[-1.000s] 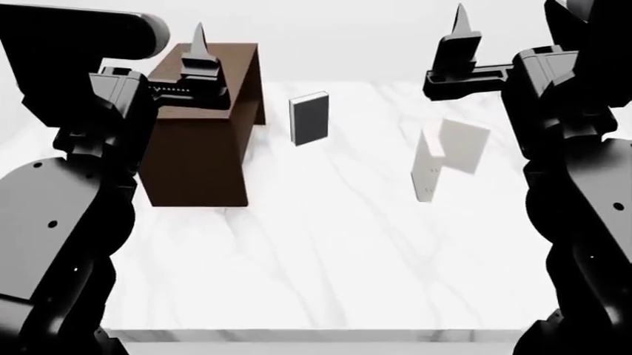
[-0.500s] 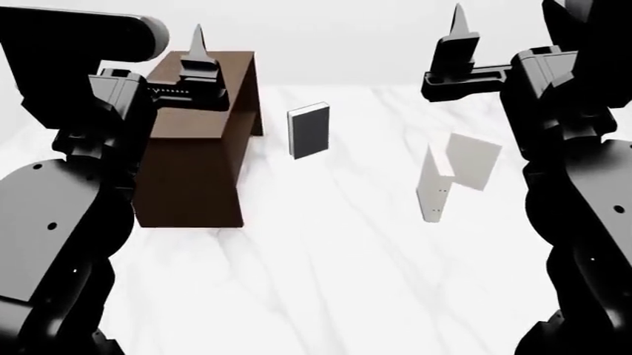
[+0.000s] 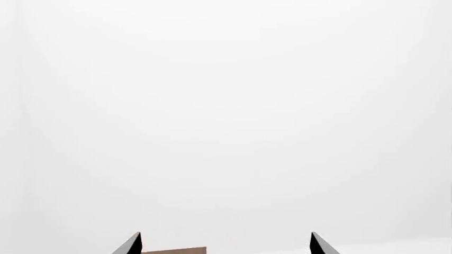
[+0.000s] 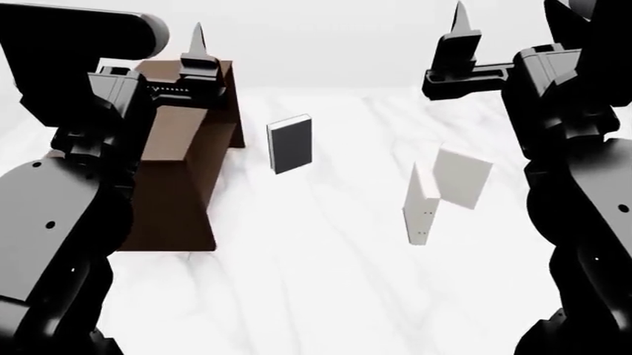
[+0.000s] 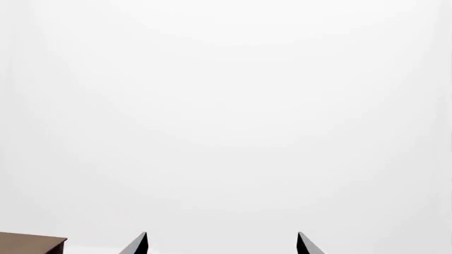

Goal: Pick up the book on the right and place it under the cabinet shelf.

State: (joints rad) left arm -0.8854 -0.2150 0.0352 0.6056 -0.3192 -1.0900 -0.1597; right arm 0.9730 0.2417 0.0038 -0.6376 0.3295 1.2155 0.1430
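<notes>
The plain off-white book [image 4: 461,177] stands upright on the marble table at the right, leaning behind a pale grey book with tiny dots [image 4: 419,205]. The dark brown cabinet shelf [image 4: 183,166] stands at the left; its top edge shows in the left wrist view [image 3: 177,251] and a corner in the right wrist view [image 5: 32,244]. My left gripper [image 4: 198,41] is raised above the cabinet, open and empty [image 3: 224,243]. My right gripper [image 4: 460,26] is raised high above and behind the off-white book, open and empty [image 5: 222,243].
A black-covered book with white page edges [image 4: 290,144] stands upright between the cabinet and the pale books. The white marble table [image 4: 316,281] stretches toward me. My dark arms fill both sides of the head view.
The cabinet and books have shifted down and left in the head view and look larger. Both grippers keep the same raised, open pose.
</notes>
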